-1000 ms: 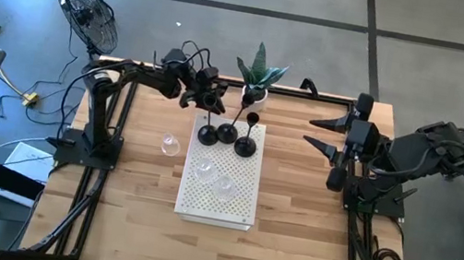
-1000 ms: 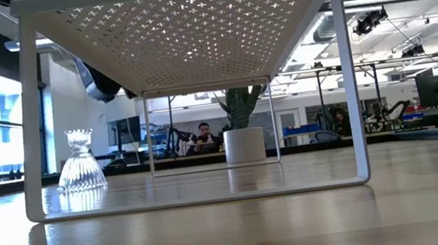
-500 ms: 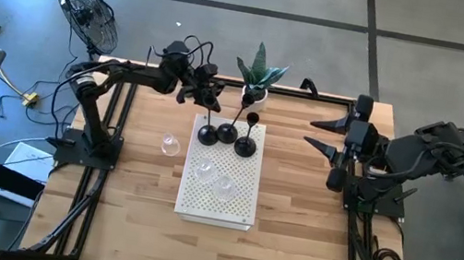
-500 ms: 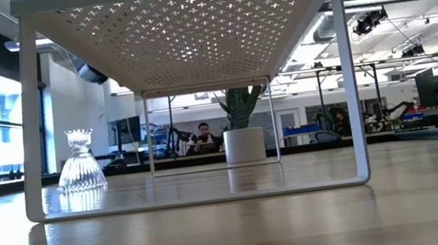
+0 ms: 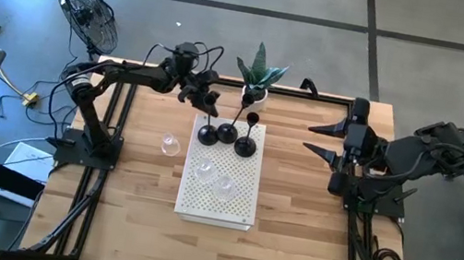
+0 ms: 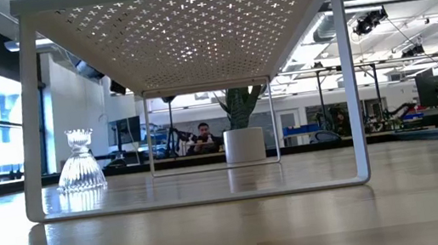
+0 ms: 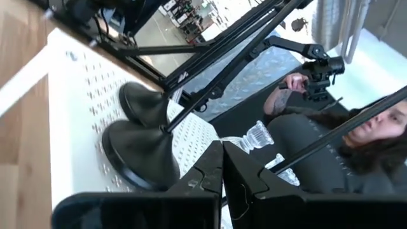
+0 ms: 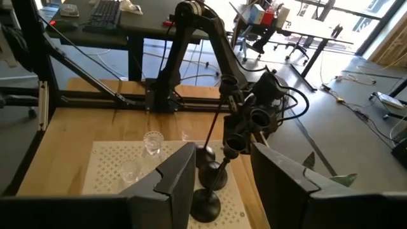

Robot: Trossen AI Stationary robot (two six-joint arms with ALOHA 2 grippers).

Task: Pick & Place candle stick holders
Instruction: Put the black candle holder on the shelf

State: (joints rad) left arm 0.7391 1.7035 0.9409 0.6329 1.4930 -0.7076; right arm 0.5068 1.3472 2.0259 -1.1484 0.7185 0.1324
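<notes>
A white perforated metal riser shelf (image 5: 216, 204) stands in the middle of the wooden table (image 5: 289, 242), and everything else is placed here from it. Three black candle stick holders with domed round bases and thin stems stand in a row along the shelf's far edge: the left black holder (image 5: 208, 134), the middle black holder (image 5: 227, 132) with its long stem leaning toward the plant, and the right black holder (image 5: 246, 144). Two small clear glass candle stick holders (image 5: 213, 177) sit side by side near the centre of the shelf top. A third clear ribbed glass holder (image 5: 171, 146) stands on the table just to the left of the shelf; the low view shows it upright beside the shelf's left leg (image 6: 80, 163). A green plant in a white pot (image 5: 259, 78) stands on the table just behind the shelf.

The left gripper (image 5: 209, 103) hovers above the shelf's far left corner, close over the left black holder, its fingers clenched together with nothing between them, as the left wrist view shows (image 7: 222, 173). The right gripper (image 5: 322, 138) waits well to the right of the shelf over the table's right side, its fingers spread apart and empty. In the left wrist view a seated person in dark clothing (image 7: 331, 149) is beyond the table.
</notes>
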